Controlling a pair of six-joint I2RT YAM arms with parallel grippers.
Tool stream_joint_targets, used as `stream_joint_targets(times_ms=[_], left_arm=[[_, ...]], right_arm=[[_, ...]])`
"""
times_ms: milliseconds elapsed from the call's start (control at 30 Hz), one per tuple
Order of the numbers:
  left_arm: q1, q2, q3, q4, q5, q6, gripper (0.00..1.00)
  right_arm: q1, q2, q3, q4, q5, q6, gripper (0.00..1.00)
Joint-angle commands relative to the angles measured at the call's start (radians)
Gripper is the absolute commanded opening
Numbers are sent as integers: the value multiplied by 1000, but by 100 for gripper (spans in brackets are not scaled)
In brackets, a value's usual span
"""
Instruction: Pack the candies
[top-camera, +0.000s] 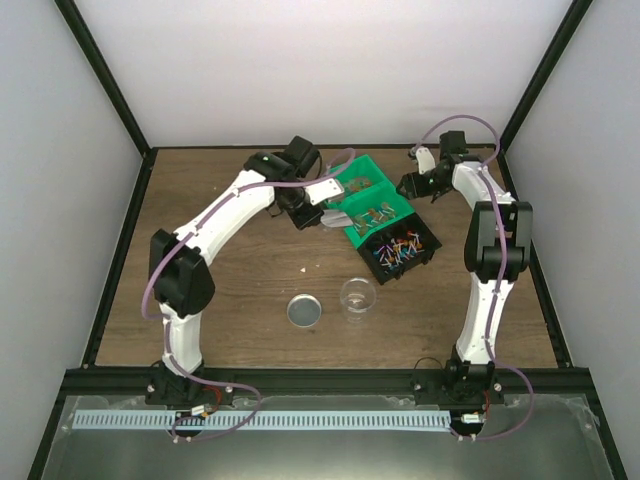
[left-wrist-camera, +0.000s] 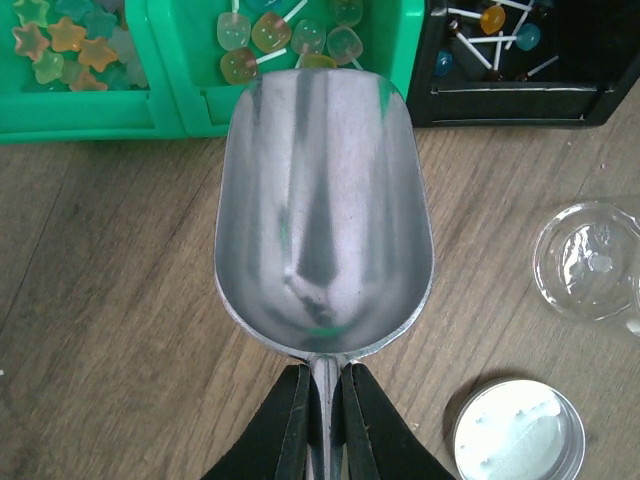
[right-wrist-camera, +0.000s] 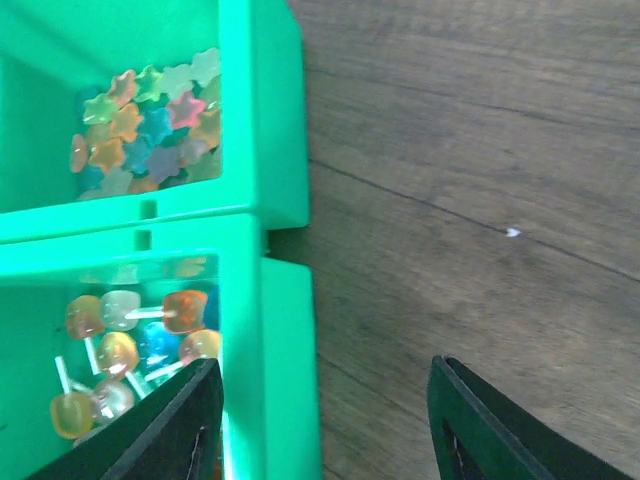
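The candies (top-camera: 398, 250) are small red, blue, orange and white sweets in a black bin (top-camera: 428, 243) at mid-right; in the left wrist view a few show (left-wrist-camera: 492, 18) in that bin's corner. My left gripper (left-wrist-camera: 322, 372) is shut on the handle of an empty metal scoop (left-wrist-camera: 322, 200), held well above the wood with its mouth towards the green bins; from above it is beside them (top-camera: 312, 205). The clear cup (top-camera: 358, 295) stands empty in front of the black bin and shows at the right of the left wrist view (left-wrist-camera: 590, 260). My right gripper (right-wrist-camera: 325, 430) is open, straddling the green bin's right wall.
Two joined green bins (top-camera: 352, 172) hold star-shaped sweets (right-wrist-camera: 150, 120) and pale lollipops (right-wrist-camera: 130, 340). A round metal lid (top-camera: 305, 310) lies left of the cup, also in the left wrist view (left-wrist-camera: 518, 430). A small crumb (top-camera: 305, 268) lies on the wooden table.
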Motion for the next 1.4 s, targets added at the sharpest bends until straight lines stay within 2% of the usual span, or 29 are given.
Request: stream_joint_targets(times_ms=[0,133,400,700,800,967,1367], left_arm=[[0,62,84,-46,6,-27,4],[-8,83,117,-55,-23,-31,4],[-62,163,242,-168,-113,-41,4],[-78,175,255,-243,-146,-8,4],[-80,176,256,-256,-191,-17,4],[-83,178,256,-256,-318,18,4],[-122,218,251,-256,-426,90,4]], right_arm=[[23,-28,-7,-53,-65,-4,58],[43,-8,-7,-49,-34,-2,53],[100,-34,-75,-39,-42,22,35],[159,-31,-96,2,-63,114,34],[163,-8,-52,-8,-73,135,33],[184,-27,-85,39,-97,136,33],[232,-18,-81,62,-148,182,33]])
